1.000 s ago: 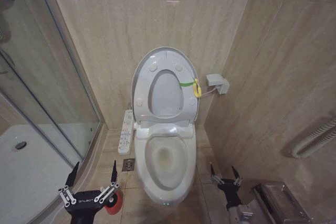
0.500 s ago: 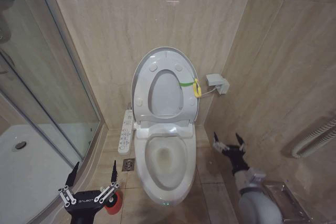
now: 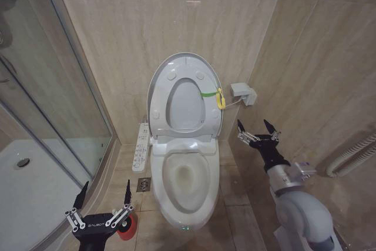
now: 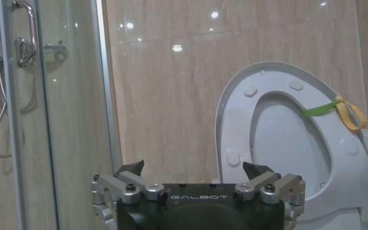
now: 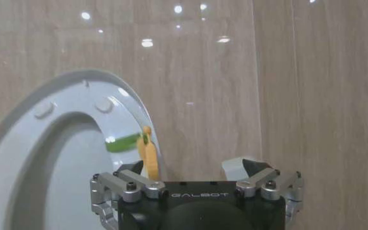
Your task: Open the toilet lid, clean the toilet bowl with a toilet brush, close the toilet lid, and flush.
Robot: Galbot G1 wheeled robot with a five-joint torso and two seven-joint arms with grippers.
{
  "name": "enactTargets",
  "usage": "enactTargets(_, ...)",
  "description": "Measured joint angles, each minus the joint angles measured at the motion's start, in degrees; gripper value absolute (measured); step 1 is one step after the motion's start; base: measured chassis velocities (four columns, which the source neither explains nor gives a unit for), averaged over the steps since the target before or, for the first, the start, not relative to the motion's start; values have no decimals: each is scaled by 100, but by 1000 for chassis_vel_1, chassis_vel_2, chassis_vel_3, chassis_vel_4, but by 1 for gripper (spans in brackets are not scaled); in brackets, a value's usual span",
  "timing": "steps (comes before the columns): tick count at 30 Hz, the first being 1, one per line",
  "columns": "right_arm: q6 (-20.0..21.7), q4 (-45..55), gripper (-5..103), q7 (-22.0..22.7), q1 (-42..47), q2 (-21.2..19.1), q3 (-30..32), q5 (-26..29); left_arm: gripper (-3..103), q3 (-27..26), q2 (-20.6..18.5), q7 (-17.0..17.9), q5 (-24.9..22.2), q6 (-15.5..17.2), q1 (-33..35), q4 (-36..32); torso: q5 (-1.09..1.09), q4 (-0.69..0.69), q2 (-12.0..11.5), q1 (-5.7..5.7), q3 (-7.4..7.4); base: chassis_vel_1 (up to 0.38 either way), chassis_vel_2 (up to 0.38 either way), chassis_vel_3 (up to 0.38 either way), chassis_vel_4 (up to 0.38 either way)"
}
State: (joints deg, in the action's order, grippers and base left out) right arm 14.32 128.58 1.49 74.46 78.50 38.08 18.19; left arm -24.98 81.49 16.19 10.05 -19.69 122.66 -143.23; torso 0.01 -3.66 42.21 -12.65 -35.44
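Beige tiled floor (image 3: 235, 195) carries the toilet in a narrow bathroom corner.
The toilet bowl (image 3: 185, 183) stands on the tiles against the back wall, between the shower tray (image 3: 26, 189) on one side and the side wall on the other. A small square floor drain (image 3: 144, 184) sits in the tiles just beside the bowl's base, below the white button panel (image 3: 140, 147). A round red cup (image 3: 127, 227) rests on the floor near the curved edge of the shower tray, in front of the drain.
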Motion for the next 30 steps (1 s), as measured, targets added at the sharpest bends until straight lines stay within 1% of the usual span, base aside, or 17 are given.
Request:
enactTargets(8,-136,-462,100,33,-343,-74,20,-45,100,0,0,0,0,0,0,0,-1,0,0,0,0,0,0,0,0)
enactTargets(13,-188,-771,100,62,-730,-161,-15,-78,100,0,0,0,0,0,0,0,-2,0,0,0,0,0,0,0,0)
enactTargets(18,-302,-1396,100,100,-1409,-239,-147,-187,100,0,0,0,0,0,0,0,-1,0,0,0,-1,0,0,0,0)
enactTargets(19,-302,-1396,100,100,-1409,-239,-147,-187,100,0,0,0,0,0,0,0,-1,0,0,0,-1,0,0,0,0)
enactTargets(23,-530,-2135,100,90,-1975,-245,-279,-401,100,-1,1,0,0,0,0,0,-1,0,0,0,-1,0,0,0,0)
enactTargets(24,-530,-2135,100,90,-1975,-245,-279,-401,100,-1,1,0,0,0,0,0,-1,0,0,0,-1,0,0,0,0)
enactTargets(30,-704,-2811,100,83,-2515,-106,-439,-623,100,-1,0,0,0,0,0,0,-1,-1,0,0,-1,0,0,0,0)
